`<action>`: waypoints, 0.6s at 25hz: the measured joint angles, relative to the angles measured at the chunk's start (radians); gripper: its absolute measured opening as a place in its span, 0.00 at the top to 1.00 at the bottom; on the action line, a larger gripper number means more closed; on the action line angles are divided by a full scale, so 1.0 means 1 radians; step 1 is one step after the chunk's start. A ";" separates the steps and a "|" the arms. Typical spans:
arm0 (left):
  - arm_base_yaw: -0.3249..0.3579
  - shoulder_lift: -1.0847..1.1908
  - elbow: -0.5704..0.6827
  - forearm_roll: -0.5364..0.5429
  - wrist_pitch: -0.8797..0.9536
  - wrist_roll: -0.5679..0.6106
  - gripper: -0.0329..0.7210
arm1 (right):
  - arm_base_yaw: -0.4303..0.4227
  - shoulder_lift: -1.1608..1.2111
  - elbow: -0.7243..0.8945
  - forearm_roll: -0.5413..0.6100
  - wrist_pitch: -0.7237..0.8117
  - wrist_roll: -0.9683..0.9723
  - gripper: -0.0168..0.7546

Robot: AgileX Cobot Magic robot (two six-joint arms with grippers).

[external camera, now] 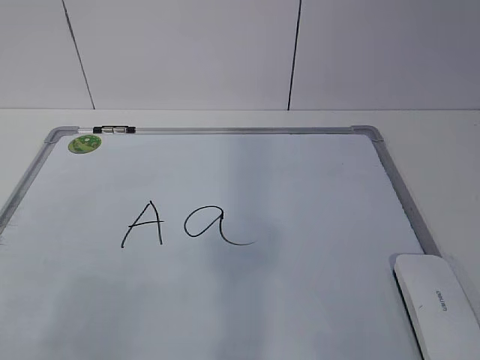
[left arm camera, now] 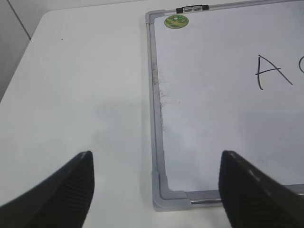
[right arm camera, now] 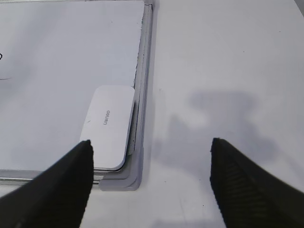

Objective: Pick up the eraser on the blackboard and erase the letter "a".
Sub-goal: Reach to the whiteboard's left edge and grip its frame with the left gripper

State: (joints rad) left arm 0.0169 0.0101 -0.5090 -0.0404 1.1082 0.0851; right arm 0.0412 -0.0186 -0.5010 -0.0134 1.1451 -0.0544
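Observation:
The blackboard (external camera: 300,187) is a white dry-erase board with a silver frame, lying flat on the table. The cursive letter "a" (external camera: 214,225) is drawn near its middle, right of a capital "A" (external camera: 144,223). The white eraser (external camera: 439,304) lies on the board's near right corner; it also shows in the right wrist view (right arm camera: 108,126). My right gripper (right arm camera: 151,159) is open and empty, hovering above the table just right of that corner. My left gripper (left arm camera: 156,173) is open and empty above the board's near left corner (left arm camera: 164,194). Neither gripper shows in the exterior view.
A round green sticker (external camera: 85,142) and a black-and-silver clip (external camera: 115,130) sit at the board's far left corner. White table surface (right arm camera: 228,71) lies on both sides of the board. A white panelled wall (external camera: 187,52) stands behind.

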 joint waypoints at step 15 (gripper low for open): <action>0.000 0.000 0.000 0.000 0.000 -0.002 0.17 | 0.000 0.000 0.000 0.000 0.000 0.000 0.22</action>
State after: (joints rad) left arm 0.0169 0.0101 -0.5090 -0.0404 1.1082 0.0832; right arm 0.0412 -0.0186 -0.5010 -0.0134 1.1451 -0.0544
